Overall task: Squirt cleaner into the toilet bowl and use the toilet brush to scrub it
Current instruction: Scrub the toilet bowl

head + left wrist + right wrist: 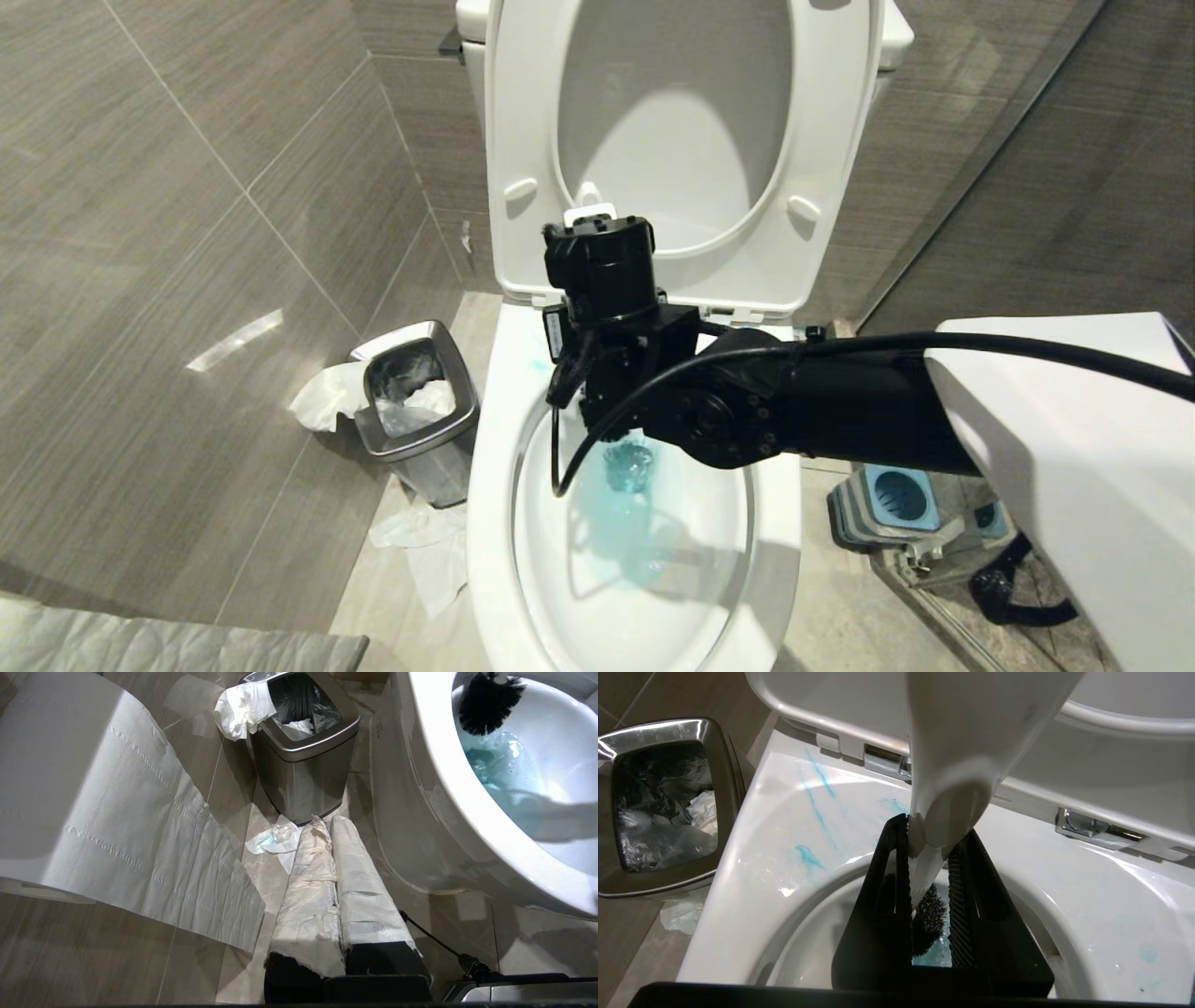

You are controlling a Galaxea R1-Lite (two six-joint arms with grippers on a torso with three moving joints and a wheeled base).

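Over glossy toilet bowl, bristly toilet brush hangs.

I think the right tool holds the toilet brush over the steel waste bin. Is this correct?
Not quite. The right tool holds the toilet brush over the toilet bowl, not the waste bin, as the right wrist view shows.

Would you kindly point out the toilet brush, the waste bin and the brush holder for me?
toilet brush [486,702], left wrist view, black bristle head.
waste bin [411,448], head view, steel rim.
brush holder [898,495], head view, blue top.
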